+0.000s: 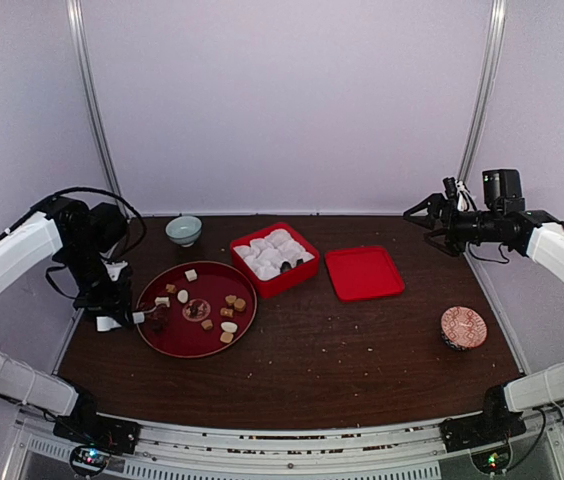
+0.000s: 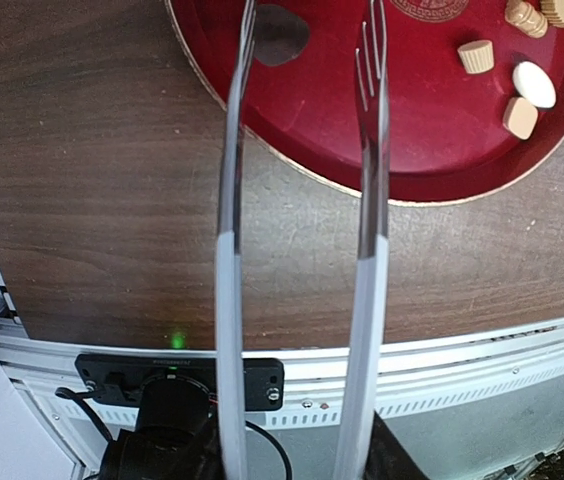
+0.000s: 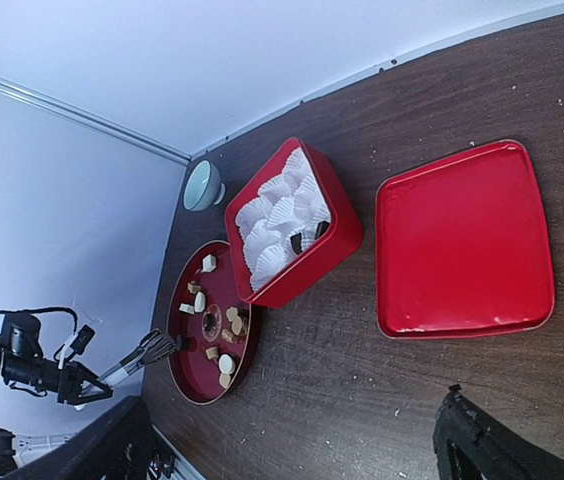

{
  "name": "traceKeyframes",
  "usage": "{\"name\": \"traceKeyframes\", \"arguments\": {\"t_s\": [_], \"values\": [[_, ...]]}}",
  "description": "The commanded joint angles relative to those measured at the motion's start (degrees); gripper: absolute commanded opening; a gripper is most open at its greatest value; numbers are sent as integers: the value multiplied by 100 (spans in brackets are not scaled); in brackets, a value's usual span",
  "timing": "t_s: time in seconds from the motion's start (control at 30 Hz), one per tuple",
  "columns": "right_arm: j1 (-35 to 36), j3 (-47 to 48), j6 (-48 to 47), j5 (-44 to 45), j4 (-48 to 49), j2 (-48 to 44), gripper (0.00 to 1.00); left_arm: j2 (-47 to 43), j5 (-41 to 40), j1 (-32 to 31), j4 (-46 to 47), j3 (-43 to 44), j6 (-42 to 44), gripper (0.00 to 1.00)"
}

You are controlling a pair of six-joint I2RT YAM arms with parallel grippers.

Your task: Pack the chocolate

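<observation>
Chocolate pieces [image 1: 226, 313], tan, white and dark, lie scattered on a round red tray [image 1: 177, 345]. My left gripper [image 1: 112, 318] is shut on metal tongs [image 2: 367, 150] at the tray's left rim. The tongs are spread open, with a dark chocolate [image 2: 280, 35] on the tray just beside the left tip and not gripped. Tan and white pieces [image 2: 534, 84] lie further right. A red box [image 1: 300, 275] of white paper cups holds two dark pieces [image 3: 296, 241]. My right gripper [image 1: 427, 212] is open and empty, raised at the far right.
The red lid [image 1: 363, 272] lies flat right of the box. A pale teal bowl [image 1: 183, 230] stands behind the tray. A pink patterned bowl [image 1: 463, 327] sits near the right edge. Crumbs dot the dark wooden table.
</observation>
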Motion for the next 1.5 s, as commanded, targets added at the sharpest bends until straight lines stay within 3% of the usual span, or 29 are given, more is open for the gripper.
{"name": "traceKeyframes", "arguments": {"t_s": [0.0,0.53,0.83,0.97,1.2,1.47], "values": [[53,-40,45,-59,155,-137,100,143,-123,43,258,-92,123,40],[53,9,59,22,59,-153,100,588,-139,156,657,-366,416,40],[57,-17,87,67,67,-176,100,616,-31,190,537,-174,568,24],[53,-21,110,68,82,-170,100,684,-46,190,359,277,691,16],[61,9,124,85,111,-144,100,994,165,182,229,1322,762,10],[59,32,120,106,85,-119,100,1809,664,-106,957,2868,657,9]]}}
